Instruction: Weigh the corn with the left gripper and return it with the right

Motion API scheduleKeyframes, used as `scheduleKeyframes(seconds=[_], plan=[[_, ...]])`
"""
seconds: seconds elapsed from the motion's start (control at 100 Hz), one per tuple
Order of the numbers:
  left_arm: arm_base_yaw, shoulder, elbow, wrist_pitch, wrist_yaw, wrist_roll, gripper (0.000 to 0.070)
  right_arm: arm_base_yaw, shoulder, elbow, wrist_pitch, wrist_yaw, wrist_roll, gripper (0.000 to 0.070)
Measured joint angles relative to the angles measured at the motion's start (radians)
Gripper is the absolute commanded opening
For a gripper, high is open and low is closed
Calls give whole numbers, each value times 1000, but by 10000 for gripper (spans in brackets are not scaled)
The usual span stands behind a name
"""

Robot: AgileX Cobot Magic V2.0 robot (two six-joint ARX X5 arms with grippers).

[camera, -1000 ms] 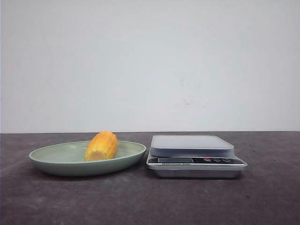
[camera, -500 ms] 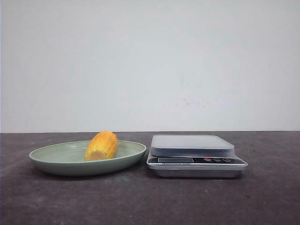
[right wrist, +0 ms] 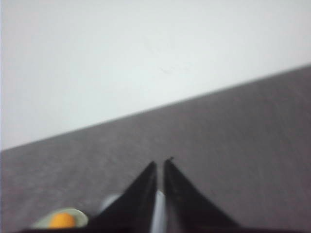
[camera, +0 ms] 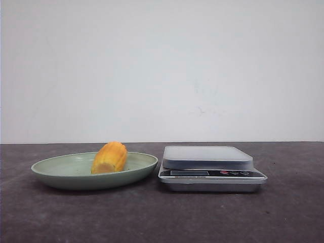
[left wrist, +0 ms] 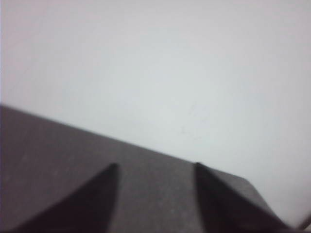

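Stubby yellow-orange corn (camera: 109, 157) lying in shallow green plate (camera: 61, 178) at table's left, beside silver scale (camera: 207, 167), awaiting pickup. Left gripper (left wrist: 155, 167) spread wide, empty; right gripper (right wrist: 160, 164) nearly closed, empty.

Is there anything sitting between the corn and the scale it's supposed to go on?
Nothing visible. The corn lies in the green plate, and the scale stands right beside it with its platform bare; only the plate's low rim lies between.
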Motion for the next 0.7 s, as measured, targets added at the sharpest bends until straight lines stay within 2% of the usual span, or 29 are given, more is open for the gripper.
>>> scheduleKeyframes(seconds=[0.04, 0.07, 0.24, 0.39, 0.49, 0.7], plan=[[0, 34, 47, -17, 18, 8, 416, 0, 33, 54, -12, -30, -4, 520], [0, 56, 79, -39, 35, 15, 427, 1, 56, 91, -23, -50, -10, 579], [-35, 160, 215, -214, 66, 81, 438, 31, 140, 247, -113, -71, -44, 579], [-128, 241, 230, -236, 46, 129, 437, 66, 195, 332, -187, -72, -76, 573], [-210, 326, 230, -235, -9, 154, 437, 87, 230, 369, -219, -72, -91, 573], [-402, 581, 230, -232, -204, 203, 437, 114, 273, 385, -245, -72, -105, 573]])
